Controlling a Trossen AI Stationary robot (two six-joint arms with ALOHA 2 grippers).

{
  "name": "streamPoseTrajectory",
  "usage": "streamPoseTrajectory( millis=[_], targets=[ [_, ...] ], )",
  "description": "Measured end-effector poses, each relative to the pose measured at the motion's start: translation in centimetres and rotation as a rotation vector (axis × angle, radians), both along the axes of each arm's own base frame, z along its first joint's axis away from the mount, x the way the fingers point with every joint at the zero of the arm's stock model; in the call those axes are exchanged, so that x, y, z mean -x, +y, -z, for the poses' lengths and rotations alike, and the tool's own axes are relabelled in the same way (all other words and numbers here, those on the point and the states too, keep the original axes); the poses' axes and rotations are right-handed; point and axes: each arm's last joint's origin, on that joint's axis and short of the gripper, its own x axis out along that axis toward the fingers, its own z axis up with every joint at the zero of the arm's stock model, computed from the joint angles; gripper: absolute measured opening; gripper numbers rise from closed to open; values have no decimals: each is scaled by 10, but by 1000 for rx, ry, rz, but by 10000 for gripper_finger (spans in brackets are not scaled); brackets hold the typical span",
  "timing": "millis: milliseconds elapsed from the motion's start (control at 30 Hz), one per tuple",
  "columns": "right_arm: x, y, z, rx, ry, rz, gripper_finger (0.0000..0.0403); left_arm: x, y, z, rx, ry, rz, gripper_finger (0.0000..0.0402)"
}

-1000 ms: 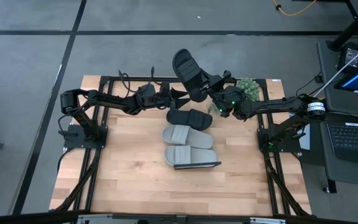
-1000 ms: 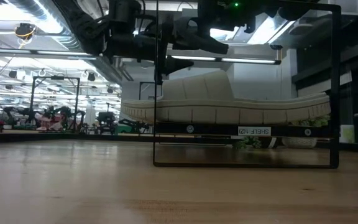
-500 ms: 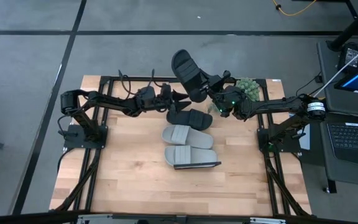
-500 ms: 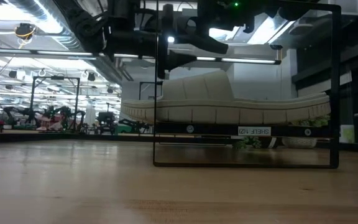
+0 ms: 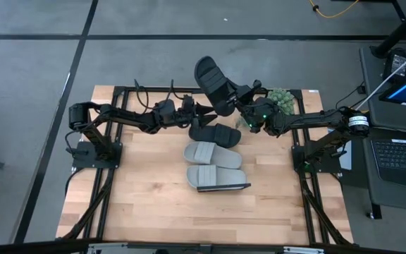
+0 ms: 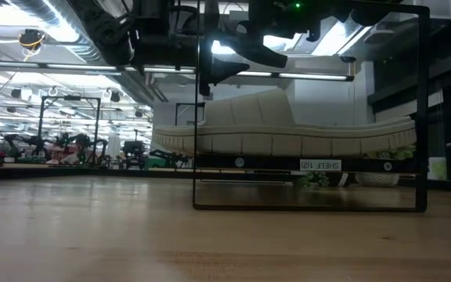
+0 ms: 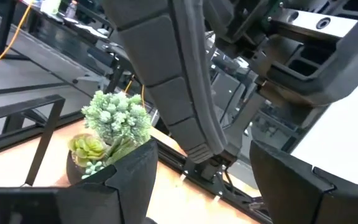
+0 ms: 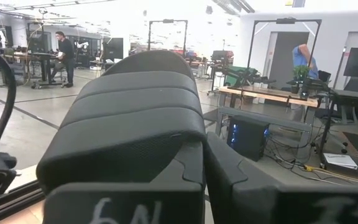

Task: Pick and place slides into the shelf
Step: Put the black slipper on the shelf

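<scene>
My right gripper (image 5: 237,106) is shut on a black slide (image 5: 213,85), held high over the table's far middle. My left gripper (image 5: 204,113) stands open just left of it. In the left wrist view its fingers flank the slide's ribbed sole (image 7: 173,81) without touching it. A second black slide (image 5: 215,132) lies flat below them. Two light grey slides (image 5: 203,152) (image 5: 213,176) lie side by side nearer the table's middle. In the low view the shelf's thin black wire frame (image 6: 421,110) stands in front of a grey slide (image 6: 288,129). My right gripper pinches the lifted black slide at its lower end (image 7: 204,152) between its two shut fingers (image 8: 123,186), coming level from the table's right. The fingers hide the exact place of contact. The slide stands steeply tilted above the gripper, clear of the table, sole toward my left gripper.
A small green potted plant (image 5: 279,97) stands at the far edge behind the right arm. A laptop (image 5: 400,155) sits off the table's right side. The near half of the wooden tabletop (image 5: 189,219) is bare.
My left gripper has tipped up a little beside the lifted black slide and stays open. The right gripper and its slide have kept still.
</scene>
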Motion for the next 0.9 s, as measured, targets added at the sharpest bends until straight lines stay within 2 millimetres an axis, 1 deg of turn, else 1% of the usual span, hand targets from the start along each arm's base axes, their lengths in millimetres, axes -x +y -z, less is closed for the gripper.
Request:
streamPoseTrajectory(
  millis=[467,600,700,900],
  targets=[
    [0,0,0,-1,-2,0,3,1,4,-1,5,-5,-28,244],
    [0,0,0,0,-2,-1,3,-5,5,-7,-5,-23,-23,244],
    [0,0,0,0,-1,0,3,-9,6,-9,0,0,-2,244],
    [0,0,0,0,-1,0,3,-9,5,-8,-9,15,-11,244]
  ],
)
